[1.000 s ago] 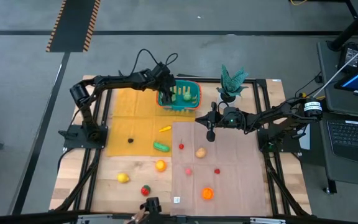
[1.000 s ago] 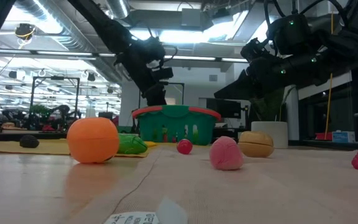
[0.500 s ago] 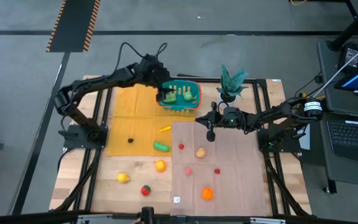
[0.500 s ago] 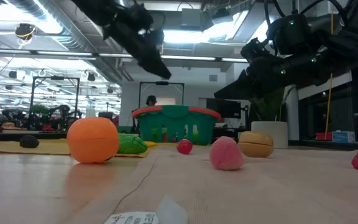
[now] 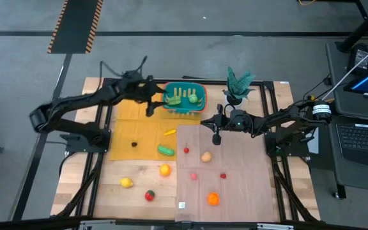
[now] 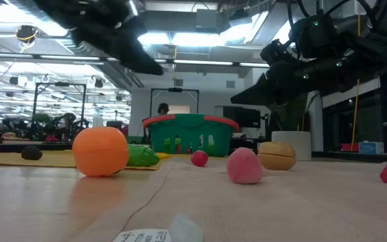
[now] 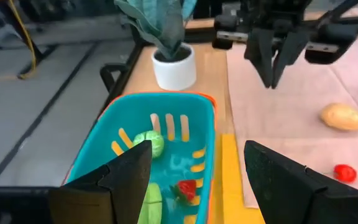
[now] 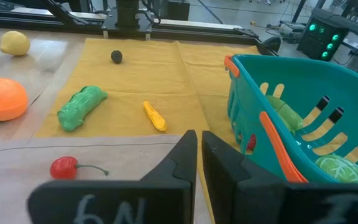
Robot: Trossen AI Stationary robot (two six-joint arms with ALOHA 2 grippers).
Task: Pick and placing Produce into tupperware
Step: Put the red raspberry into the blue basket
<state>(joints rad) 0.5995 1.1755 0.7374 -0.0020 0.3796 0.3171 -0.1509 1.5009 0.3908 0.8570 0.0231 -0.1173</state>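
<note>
The teal tupperware (image 5: 185, 107) with an orange-red rim stands at the table's far middle, on the yellow mat. It holds a green lettuce (image 7: 149, 144), a strawberry (image 7: 185, 188) and other green pieces. My left gripper (image 5: 149, 106) is open and empty, raised over the yellow mat just left of the tupperware; it also shows in its wrist view (image 7: 197, 149). My right gripper (image 5: 216, 138) is shut and empty, hovering over the pink mat right of the tupperware; it also shows in its wrist view (image 8: 199, 140). Loose produce lies on the mats: a yellow piece (image 5: 169, 132), a green one (image 5: 165, 151), a cherry (image 5: 186, 150) and a potato (image 5: 206, 156).
A potted green plant (image 5: 237, 84) in a white pot stands right of the tupperware. Nearer the front lie an orange (image 5: 165, 170), a lemon (image 5: 126, 183), a red-green piece (image 5: 149, 195), an orange piece (image 5: 213, 199), a pink piece (image 5: 193, 176) and a small black thing (image 5: 133, 144).
My left gripper has risen out of the tupperware and drawn back toward the table's left edge, over the yellow mat.
</note>
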